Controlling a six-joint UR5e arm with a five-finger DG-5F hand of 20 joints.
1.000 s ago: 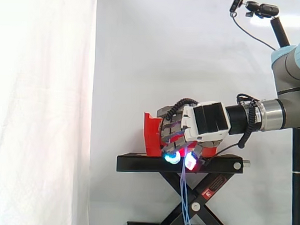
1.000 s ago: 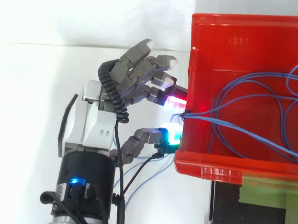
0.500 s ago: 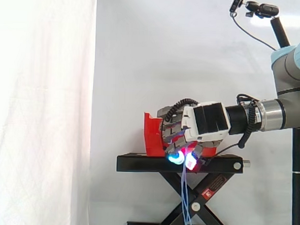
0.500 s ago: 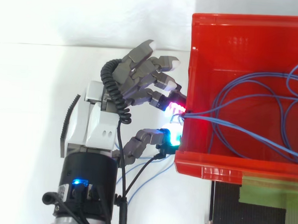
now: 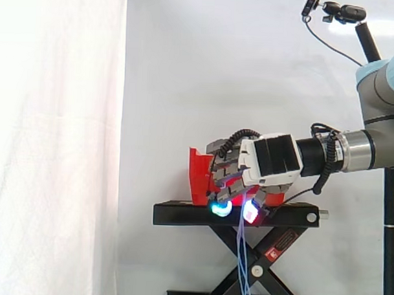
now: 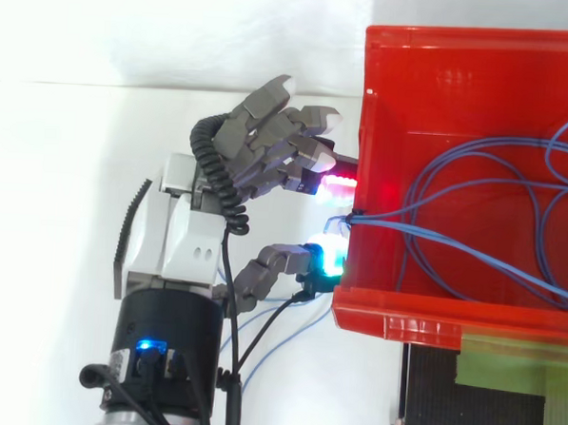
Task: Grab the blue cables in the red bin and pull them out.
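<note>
Top view: blue cables [image 6: 374, 216] cross red bin's [image 6: 463, 60] rim beside robot hand [image 6: 183, 236].

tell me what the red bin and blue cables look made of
Red bin: likely moulded plastic, fairly glossy; even colour, rounded rim catching highlights.
Blue cables: probably thin plastic-sheathed wire, smooth; they lie in loose springy loops and drape over the bin's edge.
</note>
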